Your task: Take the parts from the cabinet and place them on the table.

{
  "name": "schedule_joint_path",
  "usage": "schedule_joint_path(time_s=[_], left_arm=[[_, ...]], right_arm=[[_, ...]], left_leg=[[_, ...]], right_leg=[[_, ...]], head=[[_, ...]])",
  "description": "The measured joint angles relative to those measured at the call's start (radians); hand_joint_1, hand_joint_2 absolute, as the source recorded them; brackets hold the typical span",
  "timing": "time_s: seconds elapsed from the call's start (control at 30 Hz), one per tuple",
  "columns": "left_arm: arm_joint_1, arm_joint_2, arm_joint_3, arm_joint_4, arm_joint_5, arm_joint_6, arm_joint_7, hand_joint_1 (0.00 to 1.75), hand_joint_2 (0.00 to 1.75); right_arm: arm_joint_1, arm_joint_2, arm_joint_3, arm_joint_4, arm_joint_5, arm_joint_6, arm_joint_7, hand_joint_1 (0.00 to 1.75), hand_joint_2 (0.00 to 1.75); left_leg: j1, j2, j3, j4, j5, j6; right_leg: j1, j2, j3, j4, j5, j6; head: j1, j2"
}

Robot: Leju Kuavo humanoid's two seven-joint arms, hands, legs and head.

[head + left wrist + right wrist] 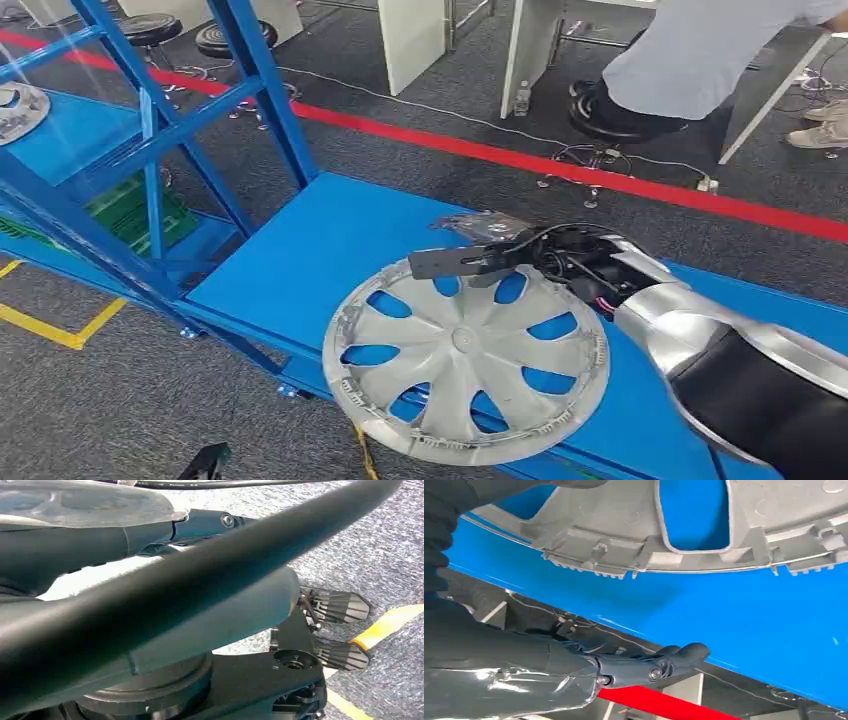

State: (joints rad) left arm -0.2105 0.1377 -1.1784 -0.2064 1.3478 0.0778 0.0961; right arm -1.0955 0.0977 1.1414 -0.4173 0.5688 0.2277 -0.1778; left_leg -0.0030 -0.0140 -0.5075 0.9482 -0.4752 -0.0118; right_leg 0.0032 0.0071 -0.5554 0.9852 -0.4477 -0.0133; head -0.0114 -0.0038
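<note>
The silver hubcap (466, 362) lies flat on the blue table (310, 250), face down, with the blue surface visible through its openings. Its near edge reaches the table's front border at about 6 o'clock in the head view. The right hand (480, 255) is at the 12 o'clock side of the hubcap, just over its far rim, with dark fingers (440, 263) stretched out toward 9 o'clock. In the right wrist view the fingers (679, 656) are straight and apart from the ribbed rim of the hubcap (684, 535), with blue table (749, 630) between them, so this hand is released and grasps nothing. The left hand (100, 540) shows in the left wrist view, close and blurred, hanging over grey carpet (370, 545) with a yellow line (385, 625); if it is clenched or released I cannot tell. At 9 o'clock in the head view stands the blue cabinet frame (150, 130), and one more hubcap (18, 110) lies on its shelf. A red line (560, 165) crosses the floor behind the table, and a person (690, 50) sits at about 1 o'clock.
</note>
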Motion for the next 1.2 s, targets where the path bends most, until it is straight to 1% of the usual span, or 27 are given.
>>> schedule_joint_path(time_s=[0.2,0.4,0.6,0.83,1.1,1.2], left_arm=[[0.000,0.000,0.000,0.000,0.000,0.000,0.000,0.00,0.00],[0.000,0.000,0.000,0.000,0.003,0.000,0.000,0.00,0.00],[0.002,0.000,0.000,0.000,0.012,0.000,-0.003,0.00,0.00],[0.001,0.000,0.000,0.000,0.012,0.000,-0.005,0.00,0.00],[0.000,0.000,0.000,0.000,0.012,0.000,-0.008,0.00,0.00],[0.000,0.000,0.000,0.000,0.009,0.000,-0.011,0.00,0.00]], right_arm=[[0.001,0.005,-0.021,0.004,0.000,0.001,-0.001,0.00,1.75],[0.001,0.008,-0.025,0.006,-0.003,0.007,-0.006,0.00,1.75],[0.002,0.008,-0.026,0.008,0.015,0.024,0.003,0.00,1.75],[0.005,0.008,-0.026,0.012,0.011,0.019,-0.007,0.00,1.75],[0.027,0.035,-0.025,0.015,0.010,0.026,-0.020,0.00,1.75],[0.042,0.037,-0.024,0.017,0.008,0.031,-0.020,0.00,1.75]], left_leg=[[0.000,0.000,0.000,0.000,0.000,0.000],[0.000,0.000,0.000,0.000,0.000,0.000],[0.000,0.000,0.000,0.000,0.000,0.000],[0.000,0.000,0.000,0.000,0.000,0.000],[0.000,0.000,0.000,0.000,0.000,0.000],[0.000,0.000,0.000,0.000,0.000,0.000]], right_leg=[[0.000,0.000,0.000,0.000,0.000,0.000],[0.000,0.000,0.000,0.000,0.000,0.000],[0.000,0.000,0.000,0.000,0.000,0.000],[0.000,0.000,0.000,0.000,0.000,0.000],[0.000,0.000,0.000,0.000,0.000,0.000],[0.000,0.000,0.000,0.000,0.000,0.000]], head=[[0.000,0.000],[0.001,0.000],[0.000,0.000],[0.001,0.000],[0.001,0.000],[0.001,0.000]])
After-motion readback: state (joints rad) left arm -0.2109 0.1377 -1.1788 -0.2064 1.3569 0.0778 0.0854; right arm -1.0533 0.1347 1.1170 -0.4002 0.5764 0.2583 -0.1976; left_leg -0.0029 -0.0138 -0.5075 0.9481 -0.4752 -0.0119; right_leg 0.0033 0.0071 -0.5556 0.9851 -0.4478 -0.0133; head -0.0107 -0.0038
